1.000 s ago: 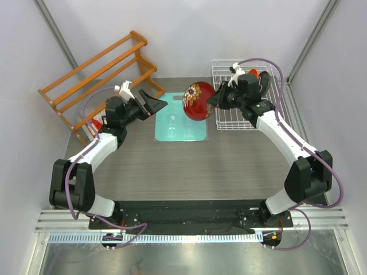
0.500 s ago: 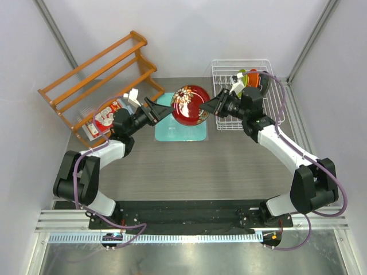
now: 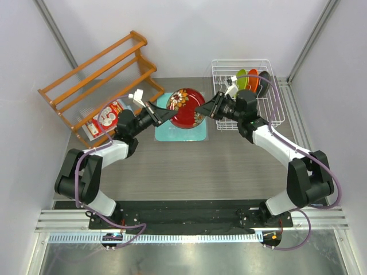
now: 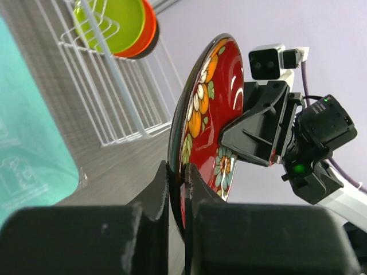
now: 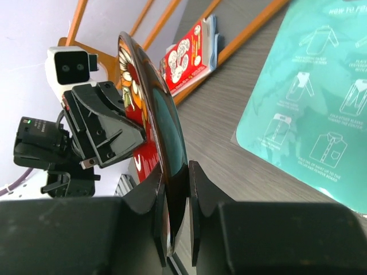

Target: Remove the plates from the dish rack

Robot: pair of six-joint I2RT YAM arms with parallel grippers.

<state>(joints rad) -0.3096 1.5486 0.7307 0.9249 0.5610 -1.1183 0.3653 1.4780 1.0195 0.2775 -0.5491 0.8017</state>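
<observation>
Dish rack [image 3: 274,113]: three plates [image 3: 252,81] (red plate [image 3: 186,107] gripped).

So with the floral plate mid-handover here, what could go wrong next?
1. The red plate hangs roughly flat over the teal board, pinched only at its rim by the left gripper and the right gripper. If one lets go while the other's hold is shallow, the plate may swing or drop.
2. With both arms clamped on one rigid plate, any mismatched pull could wrench it loose.
</observation>
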